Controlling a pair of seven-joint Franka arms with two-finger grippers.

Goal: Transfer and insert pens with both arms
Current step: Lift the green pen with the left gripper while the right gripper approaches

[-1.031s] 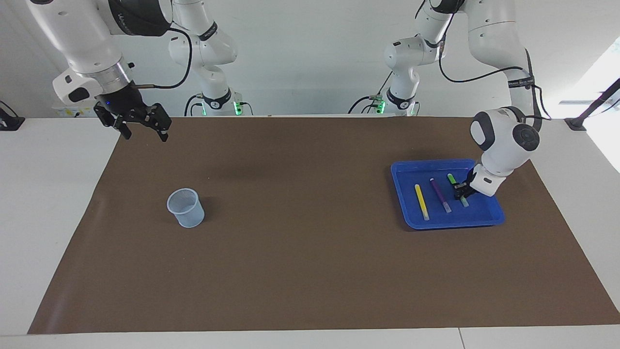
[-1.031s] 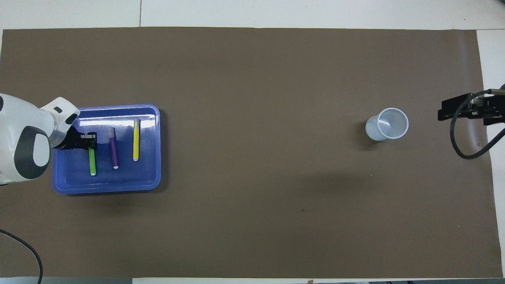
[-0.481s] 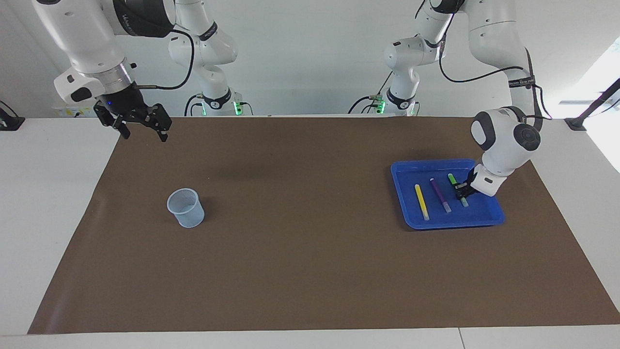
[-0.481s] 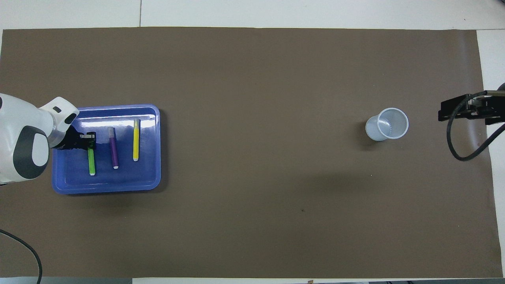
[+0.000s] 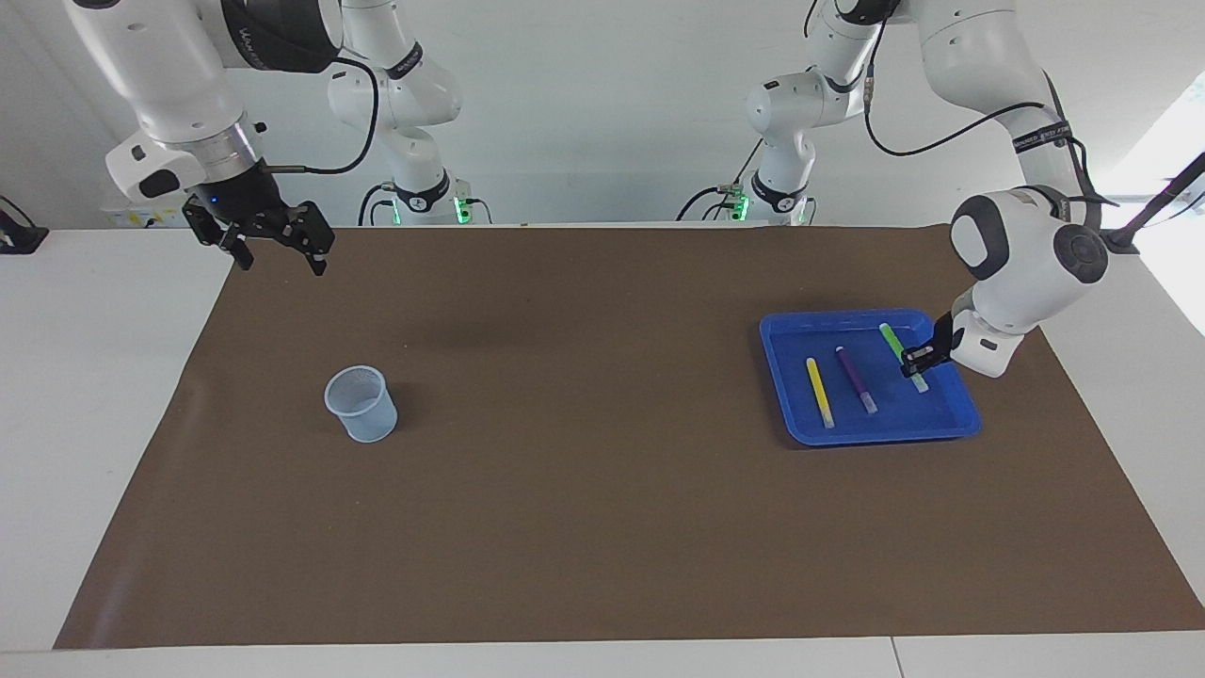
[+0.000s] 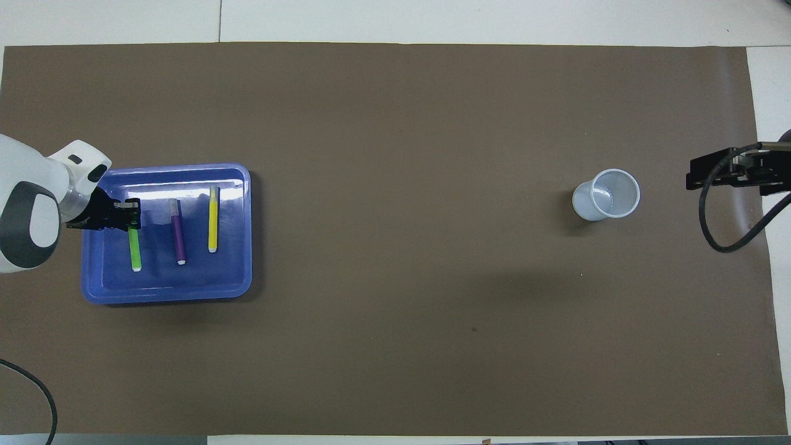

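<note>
Gripping the green pen over the blue tray, the left hand is clamped beside the purple pen.

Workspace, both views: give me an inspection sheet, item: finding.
Surface: brown mat over a white table.
Job's things: green pen lifted in the left end effector, over the blue tray; purple pen and yellow pen lie in the tray, side by side; mesh cup upright and empty at the right arm's end.
Clutter: nothing seen.
End effectors: left shut on the green pen; right end effector open, waiting in the air over the mat's edge.
Cables: black cable loops off the right wrist; another crosses the mat's corner.
Surroundings: two slimmer arms with green-lit bases, white wall.
</note>
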